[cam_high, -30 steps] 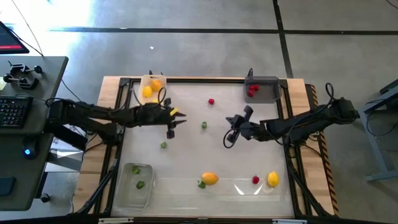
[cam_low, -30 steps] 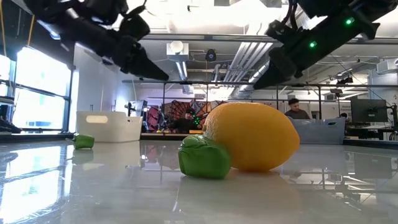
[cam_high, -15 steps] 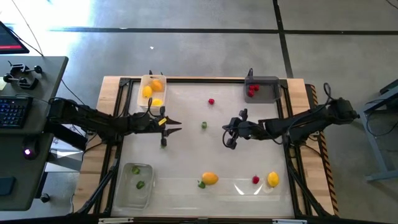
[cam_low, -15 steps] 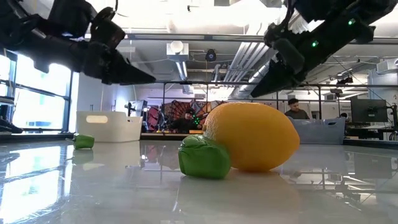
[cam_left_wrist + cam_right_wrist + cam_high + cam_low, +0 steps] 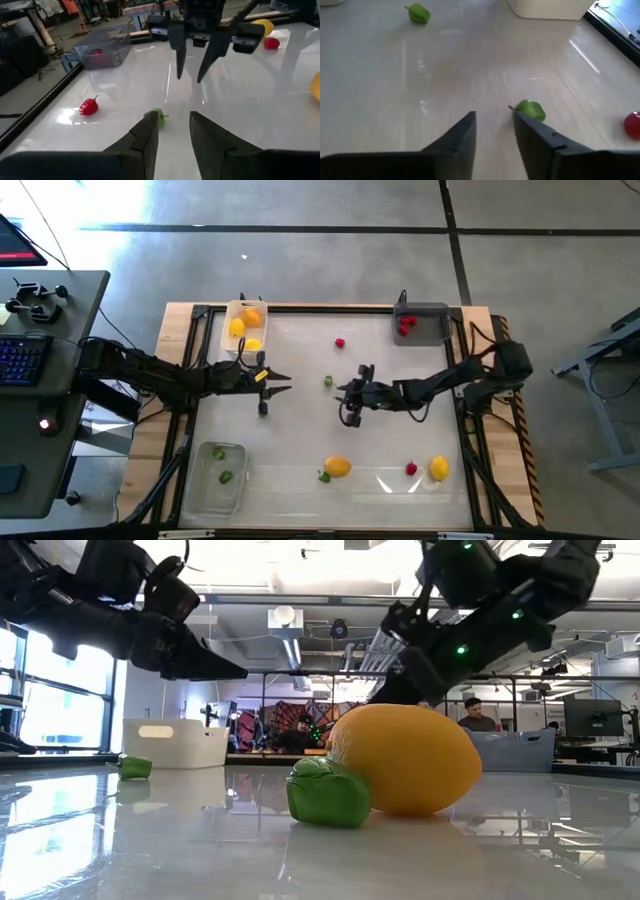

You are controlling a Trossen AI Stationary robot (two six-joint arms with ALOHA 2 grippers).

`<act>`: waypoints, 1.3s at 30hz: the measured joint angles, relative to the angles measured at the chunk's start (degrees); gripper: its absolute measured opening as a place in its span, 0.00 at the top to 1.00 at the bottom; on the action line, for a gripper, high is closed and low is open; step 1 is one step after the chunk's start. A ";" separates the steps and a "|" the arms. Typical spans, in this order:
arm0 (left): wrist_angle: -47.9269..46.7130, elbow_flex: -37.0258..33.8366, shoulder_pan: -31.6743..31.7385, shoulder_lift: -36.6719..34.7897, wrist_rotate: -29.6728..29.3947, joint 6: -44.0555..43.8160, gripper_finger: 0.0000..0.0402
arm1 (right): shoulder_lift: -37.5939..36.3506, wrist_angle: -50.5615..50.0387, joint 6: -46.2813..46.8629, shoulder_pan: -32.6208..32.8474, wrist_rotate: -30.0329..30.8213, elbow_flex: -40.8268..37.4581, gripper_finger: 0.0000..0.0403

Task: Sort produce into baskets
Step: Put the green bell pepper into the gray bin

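High view: right gripper [image 5: 347, 402] has slid toward the green piece [image 5: 328, 381], parted and empty; left gripper [image 5: 277, 382] hovers, parted.

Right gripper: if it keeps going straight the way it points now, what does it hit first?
Most likely the small green piece mid-table. The right gripper points toward the left side, jaws apart, with that piece just ahead, slightly off its centreline. Beyond it waits the left gripper, facing it. Depth is uncertain.
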 joint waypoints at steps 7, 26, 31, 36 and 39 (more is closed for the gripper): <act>-0.50 0.00 0.00 0.00 0.01 -0.39 0.76 | 5.08 0.04 -2.84 -2.01 0.07 4.45 0.57; -0.67 0.02 0.02 2.53 -0.32 -0.37 0.76 | 14.05 -5.07 -9.00 -4.87 0.55 12.34 0.59; -0.48 0.02 0.04 2.97 -0.47 -0.37 0.76 | 14.05 -5.07 -9.01 -4.85 1.40 12.34 0.69; -0.50 0.02 0.09 2.95 -0.51 -0.37 0.76 | 14.05 -5.95 -9.02 -4.85 4.57 12.34 0.88; -0.49 0.02 0.09 2.95 -1.13 -0.37 0.76 | 14.05 -6.21 -10.35 -4.84 4.71 12.34 0.98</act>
